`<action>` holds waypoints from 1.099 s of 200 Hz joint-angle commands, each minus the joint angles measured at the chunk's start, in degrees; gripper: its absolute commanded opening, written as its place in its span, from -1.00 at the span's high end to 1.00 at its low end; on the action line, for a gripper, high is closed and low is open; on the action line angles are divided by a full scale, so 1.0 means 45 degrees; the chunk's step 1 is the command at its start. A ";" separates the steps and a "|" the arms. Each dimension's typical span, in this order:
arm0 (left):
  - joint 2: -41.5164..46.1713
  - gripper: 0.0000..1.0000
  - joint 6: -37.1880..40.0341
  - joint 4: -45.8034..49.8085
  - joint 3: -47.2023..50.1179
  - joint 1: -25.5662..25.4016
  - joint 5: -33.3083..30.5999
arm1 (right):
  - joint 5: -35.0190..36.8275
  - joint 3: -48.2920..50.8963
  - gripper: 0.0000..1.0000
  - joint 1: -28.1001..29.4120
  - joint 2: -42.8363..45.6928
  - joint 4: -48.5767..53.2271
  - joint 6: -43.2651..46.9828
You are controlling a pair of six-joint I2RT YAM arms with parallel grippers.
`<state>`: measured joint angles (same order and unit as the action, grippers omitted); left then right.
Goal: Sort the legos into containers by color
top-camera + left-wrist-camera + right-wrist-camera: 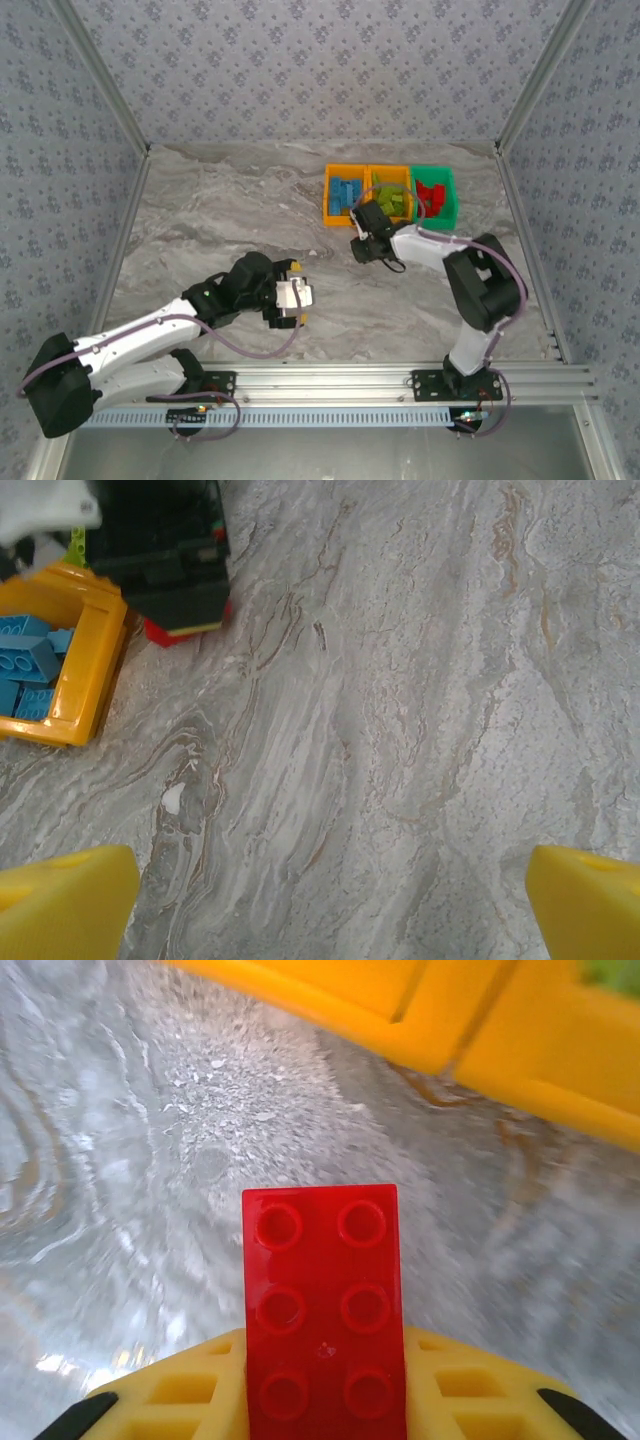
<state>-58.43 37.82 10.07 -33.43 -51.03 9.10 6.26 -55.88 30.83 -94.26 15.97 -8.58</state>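
- Looking down from above, three bins sit in a touching row at the far right of the marble tabletop [230,200]: the left orange bin [327,196] has the blue legos [347,195], the middle orange bin [390,167] has the lime green legos [392,200], and the green bin [433,168] has the red legos [430,195]
- the right end effector [366,246] is just in front of the two orange bins, closed on a single red lego [325,1310]
- in the right wrist view that red lego is studs-up, six studs showing, held between the yellow fingers [460,1380], with an orange bin wall right beyond it
- from the left wrist view a sliver of the same red lego peeks out under the black body of the right end effector, low over the tabletop and just beside the left orange bin's corner; can't tell if it actually touches the surface
- the left end effector [300,300] is well apart from the bins, nearer the middle of the tabletop, jaws spread wide with nothing between them, and its yellow fingertips [60,905] sit at the bottom corners of its own view over bare marble
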 commanded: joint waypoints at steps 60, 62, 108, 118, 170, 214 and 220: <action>-0.0043 -0.99 -0.0028 -0.0111 -0.0237 -0.0048 0.0085 | 0.0735 -0.1495 0.50 -0.4589 0.1629 -0.1479 -0.0816; -0.0032 -0.98 -0.0017 -0.0099 -0.0244 -0.0048 0.0052 | 0.0717 -0.1622 0.49 -0.4718 0.1459 -0.1478 -0.0771; 0.0168 -0.99 -0.0059 -0.0102 -0.0377 0.0005 -0.0735 | -0.0148 -0.4315 0.35 -0.6278 -0.1885 -0.1009 -0.0796; 0.0178 -0.98 -0.0466 -0.0110 -0.0618 0.0130 -0.0939 | -0.0387 -0.4783 0.18 -0.6425 -0.2258 -0.0701 -0.0996; -0.0530 -0.98 -0.6551 0.0302 -0.2574 0.2217 -0.3959 | -0.0359 -0.2613 -0.33 -0.6468 0.0784 -0.0808 -0.2125; 0.0748 -0.99 -0.7718 -0.1772 -0.0249 0.5264 -0.8264 | 0.1905 0.3981 -0.70 -0.5520 0.6317 -0.3743 -0.2284; 0.0876 -0.98 -0.7700 -0.2049 0.0054 0.5885 -0.8290 | 0.2498 0.4673 -0.73 -0.5329 0.6800 -0.4210 -0.1911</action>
<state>-57.47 8.10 5.67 -38.46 -30.89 -18.02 9.02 -45.54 3.88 -70.32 4.97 -18.98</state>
